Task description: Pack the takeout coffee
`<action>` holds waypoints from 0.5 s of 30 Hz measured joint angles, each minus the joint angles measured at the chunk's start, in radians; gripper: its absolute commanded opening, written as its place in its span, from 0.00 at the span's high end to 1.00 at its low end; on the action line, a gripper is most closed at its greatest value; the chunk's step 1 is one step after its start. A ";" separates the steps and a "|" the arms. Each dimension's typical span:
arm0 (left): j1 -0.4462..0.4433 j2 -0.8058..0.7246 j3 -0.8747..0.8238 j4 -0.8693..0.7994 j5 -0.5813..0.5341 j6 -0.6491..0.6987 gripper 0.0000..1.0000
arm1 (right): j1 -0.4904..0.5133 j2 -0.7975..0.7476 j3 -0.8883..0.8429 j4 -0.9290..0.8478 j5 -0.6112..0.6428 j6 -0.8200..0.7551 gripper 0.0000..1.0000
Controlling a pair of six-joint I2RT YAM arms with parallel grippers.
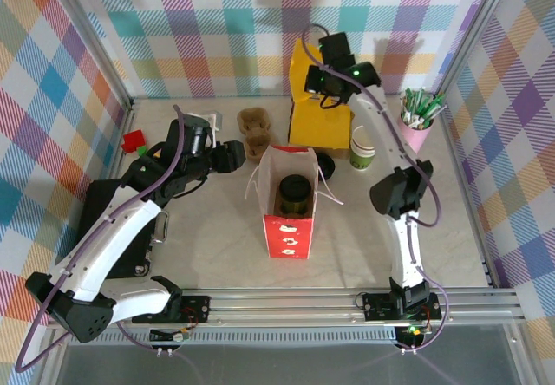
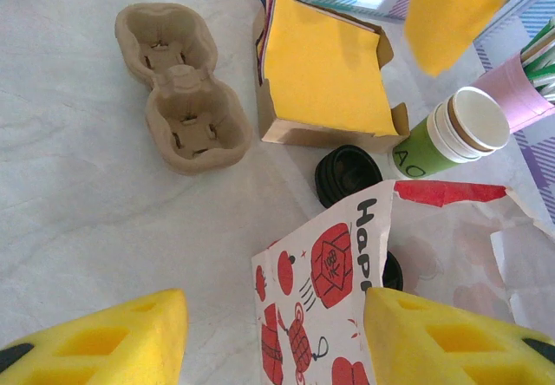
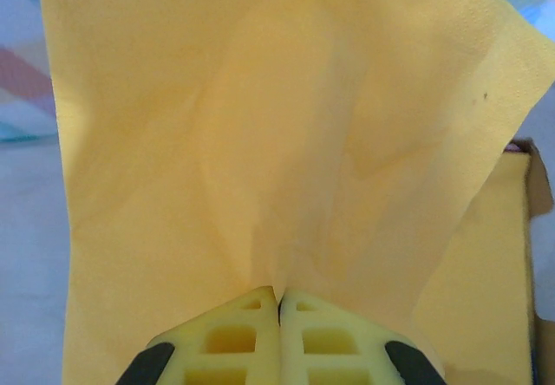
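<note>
A stack of empty paper cups stands upright right of the yellow napkin box; it is also in the left wrist view. My right gripper hangs above that box, shut on a yellow napkin that dangles from it. The red-and-white paper bag stands open mid-table with the takeout coffee, a dark, black-lidded cup, inside. My left gripper is open beside the bag's left wall, and nothing lies between its yellow fingers.
A brown cardboard cup carrier lies left of the napkin box. A pink cup of straws stands at the back right. A loose black lid lies between the box and the bag. A red block sits far left.
</note>
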 measured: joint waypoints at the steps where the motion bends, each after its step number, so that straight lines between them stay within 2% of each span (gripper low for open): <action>1: 0.000 -0.001 0.000 0.000 0.000 0.000 0.44 | -0.001 -0.042 -0.003 0.005 -0.037 0.005 1.00; 10: 0.000 -0.016 0.000 0.001 0.029 -0.018 0.44 | -0.006 -0.315 -0.013 0.079 -0.371 0.175 1.00; 15: 0.000 -0.044 0.000 0.000 0.061 -0.047 0.45 | 0.002 -0.422 -0.139 0.160 -0.550 0.348 1.00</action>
